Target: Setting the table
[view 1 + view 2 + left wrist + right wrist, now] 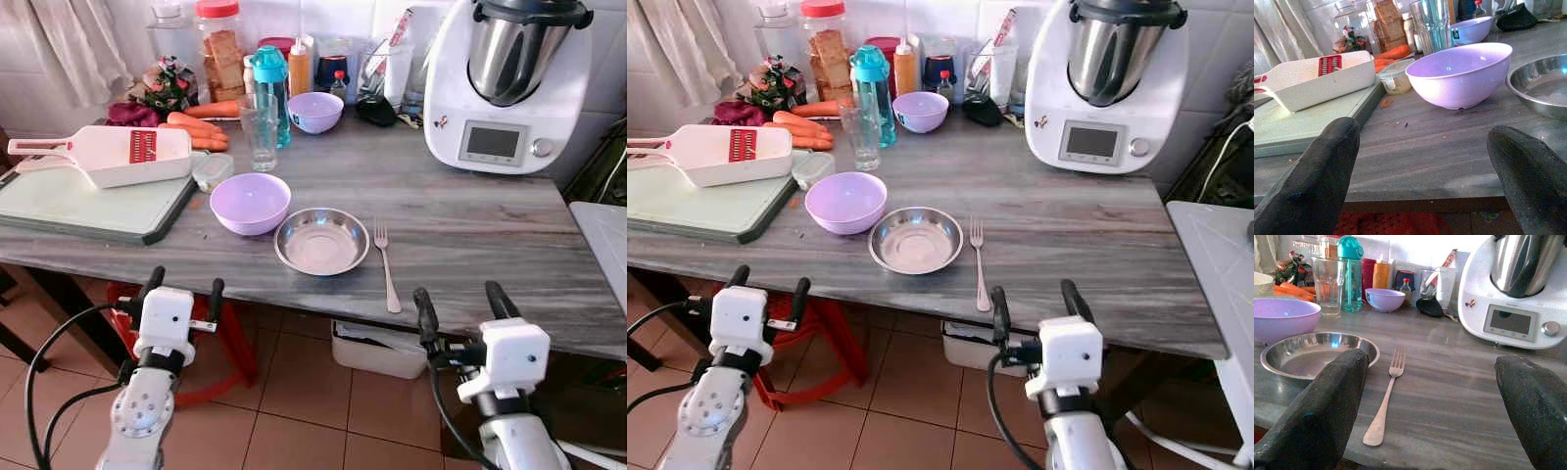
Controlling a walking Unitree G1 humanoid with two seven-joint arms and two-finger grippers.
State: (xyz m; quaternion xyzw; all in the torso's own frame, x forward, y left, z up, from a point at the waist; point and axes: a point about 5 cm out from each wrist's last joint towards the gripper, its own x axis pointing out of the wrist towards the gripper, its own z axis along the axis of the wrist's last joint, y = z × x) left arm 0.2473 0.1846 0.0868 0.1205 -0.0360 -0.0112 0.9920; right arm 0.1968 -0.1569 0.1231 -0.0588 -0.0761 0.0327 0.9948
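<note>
Steel plate [321,241] seen near front edge of grey table [470,225], fork [386,264] laid just to its right, apart from it. Lilac bowl [250,202] sits touching or nearly touching plate's left rim; hard to tell. 2nd lilac bowl [315,112] further back, w/ glass [260,132] and teal bottle [271,90] close by. Slicer [113,154] rests on cutting board [69,204] at left. Left gripper [183,286] and right gripper [458,302] held just in front of table edge, above table height, jaws spread wide, nothing gripped.
</note>
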